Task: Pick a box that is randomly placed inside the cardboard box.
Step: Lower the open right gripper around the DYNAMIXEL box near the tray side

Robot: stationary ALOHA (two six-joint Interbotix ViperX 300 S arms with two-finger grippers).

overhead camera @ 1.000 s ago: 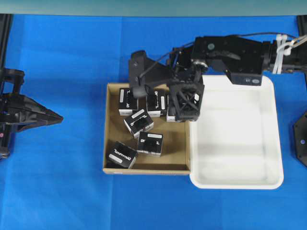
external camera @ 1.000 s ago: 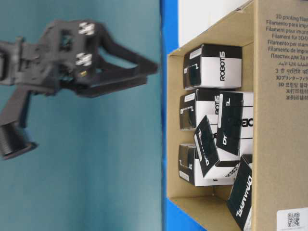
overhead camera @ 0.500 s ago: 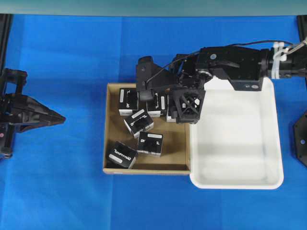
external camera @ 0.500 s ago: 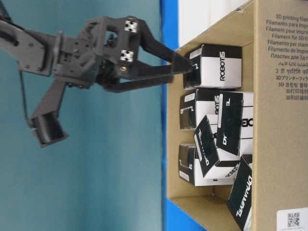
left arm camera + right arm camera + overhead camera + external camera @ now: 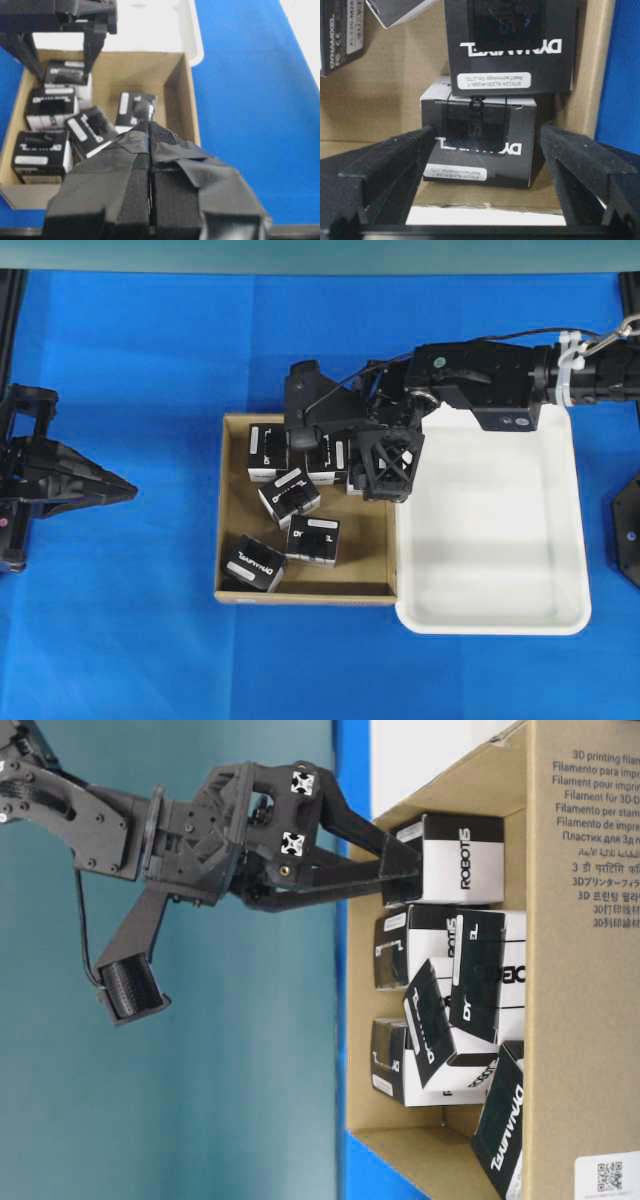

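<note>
Approach step: right tool [image 5: 485, 150], fingers spread wide, straddles box [image 5: 479, 140] in far right corner of cardboard box [image 5: 232, 570], beside white tray [image 5: 500, 540]. Nothing gripped yet. Next: close squarely, lift straight. Left tool [image 5: 150, 165] pressed together, idle at left.

A flat blue-covered table [image 5: 140, 360] carries two things. A shallow, square brown cardboard box [image 5: 228, 508] with low walls sits near the table's middle. A larger white plastic tray [image 5: 490, 620] with rounded corners lies just beside it toward the table's right edge, their facing walls touching or nearly so.
</note>
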